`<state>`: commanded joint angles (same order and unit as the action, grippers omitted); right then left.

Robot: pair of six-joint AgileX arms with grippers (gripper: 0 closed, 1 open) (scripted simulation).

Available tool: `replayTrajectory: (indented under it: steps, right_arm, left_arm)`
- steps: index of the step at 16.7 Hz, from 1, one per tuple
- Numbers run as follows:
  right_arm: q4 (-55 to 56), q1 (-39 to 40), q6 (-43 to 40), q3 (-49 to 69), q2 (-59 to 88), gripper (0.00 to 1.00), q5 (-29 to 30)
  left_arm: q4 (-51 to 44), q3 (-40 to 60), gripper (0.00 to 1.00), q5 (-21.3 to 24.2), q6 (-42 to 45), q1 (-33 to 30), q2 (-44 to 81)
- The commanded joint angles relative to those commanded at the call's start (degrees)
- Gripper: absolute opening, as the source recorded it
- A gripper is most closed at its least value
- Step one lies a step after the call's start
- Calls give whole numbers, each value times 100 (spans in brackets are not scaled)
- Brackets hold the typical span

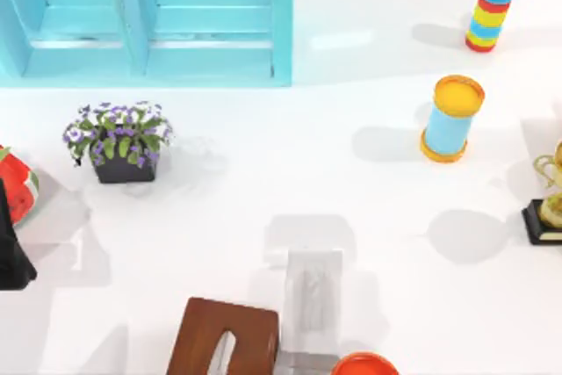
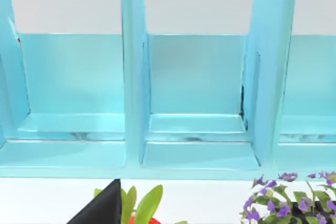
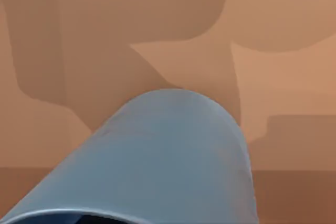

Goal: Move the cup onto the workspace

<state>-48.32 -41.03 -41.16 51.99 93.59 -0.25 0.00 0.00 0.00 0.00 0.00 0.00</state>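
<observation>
The cup point(image 3: 173, 156) is medium blue and sits very close to the right wrist camera. Its curved wall takes up the lower half of that view, and the dark mouth is at the frame's lower edge. Behind it is a brown surface crossed by shadows. The workspace point(image 1: 263, 208) is the glossy white tabletop in the top view. My left gripper point(image 1: 10, 256) is a black shape parked at the table's left edge, beside a watermelon-patterned object point(image 1: 18, 183). A black tip point(image 2: 102, 208) of it appears in the left wrist view.
A turquoise cabinet point(image 1: 145, 19) stands at the back left, with a potted purple flower point(image 1: 120, 142) in front. On the right are a striped ring stack point(image 1: 489, 15), a light-blue cylinder with orange ends point(image 1: 452, 118) and a gold trophy point(image 1: 549, 204). A brown board point(image 1: 224, 340) lies at the front.
</observation>
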Motion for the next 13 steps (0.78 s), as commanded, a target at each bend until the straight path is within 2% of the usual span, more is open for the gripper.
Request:
replayTrajectory:
  steps: [11,13]
  right_arm:
    - [0,0,0,0,0,2,0]
    - [0,0,0,0,0,0,0]
  left_arm:
    - [0,0,100,0,0,0,0]
    - [0,0,100,0,0,0,0]
